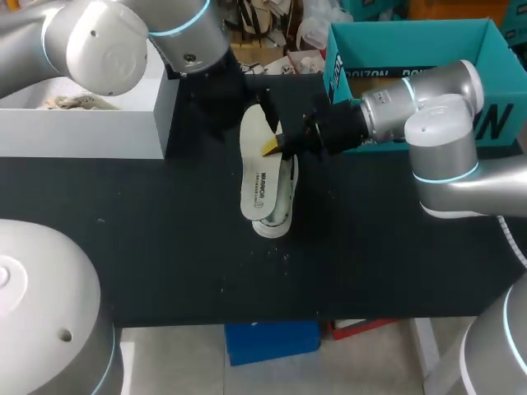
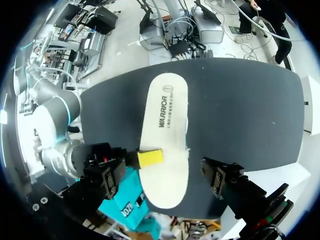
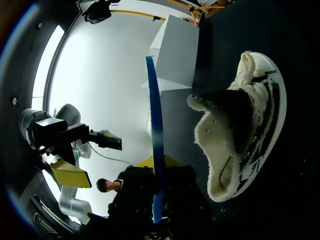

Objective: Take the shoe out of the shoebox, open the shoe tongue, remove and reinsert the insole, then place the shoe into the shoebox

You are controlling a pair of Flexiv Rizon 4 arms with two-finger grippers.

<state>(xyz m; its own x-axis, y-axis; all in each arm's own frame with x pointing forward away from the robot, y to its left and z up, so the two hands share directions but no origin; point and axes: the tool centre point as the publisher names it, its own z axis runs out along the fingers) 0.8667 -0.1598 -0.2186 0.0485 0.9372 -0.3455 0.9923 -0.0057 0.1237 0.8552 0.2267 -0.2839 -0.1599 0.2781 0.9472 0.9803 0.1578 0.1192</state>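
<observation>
One shoe (image 1: 272,224). One insole (image 1: 259,169). Two boxes: one teal shoebox (image 1: 412,37), one white box (image 1: 82,123).

Insole (image 1: 260,169) over the middle of the table (image 1: 165,247), shoe (image 1: 280,210) on the table just beneath it, right gripper (image 1: 276,146) clamped on the insole's right edge, shoebox (image 1: 412,37) right rear, white box (image 1: 123,123) left rear.
</observation>
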